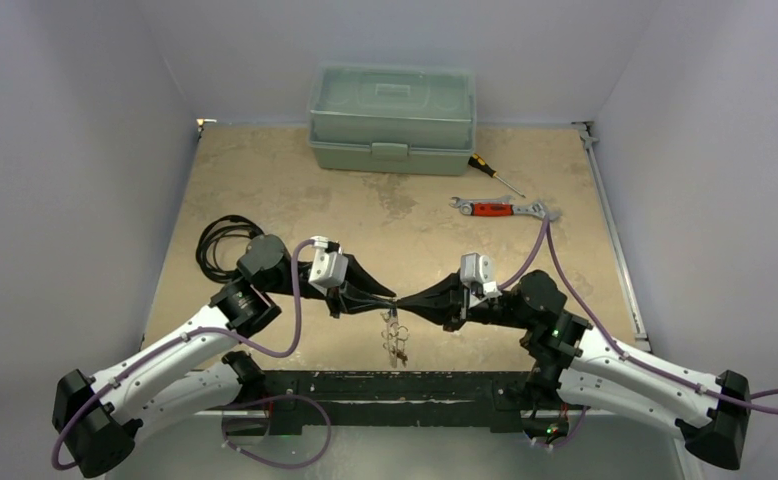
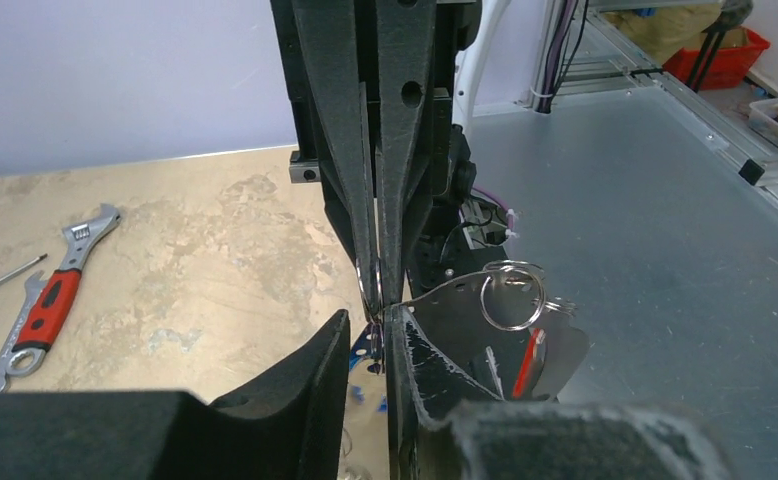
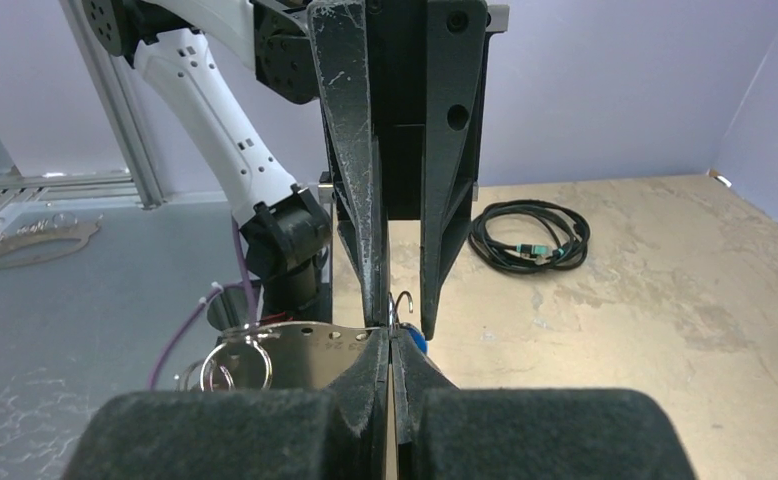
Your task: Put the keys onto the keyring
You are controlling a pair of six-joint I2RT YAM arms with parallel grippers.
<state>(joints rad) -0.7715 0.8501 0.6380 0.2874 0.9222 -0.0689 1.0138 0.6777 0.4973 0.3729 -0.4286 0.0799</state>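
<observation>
- Top external view shows the left gripper and the right gripper meeting tip to tip above the front part of the surface. The keyring dangles just below them with its small cluster of metal.
- The right jaws are pressed together on the keyring's thin wire. In the right wrist view, a hooked wire end pokes up just past them.
- The left jaws stand narrowly apart with the blue-tagged key in the gap. I cannot tell whether they actually grip it.
- The step in hand is probably threading that key's hole onto the open wire end.
- To do it well, the right arm should hold the wire steady and the left arm should make only small, slow corrections. The hole needs to line up with the hook before the key is pushed along the wire.
- A thin silver plate carrying a split ring hangs just beside the tips, with a red piece below it. These could snag or swing into the wire, and they crowd both wrist views.
- The red-handled wrench, screwdriver, green toolbox and coiled black cable lie well apart and hinder nothing.
</observation>
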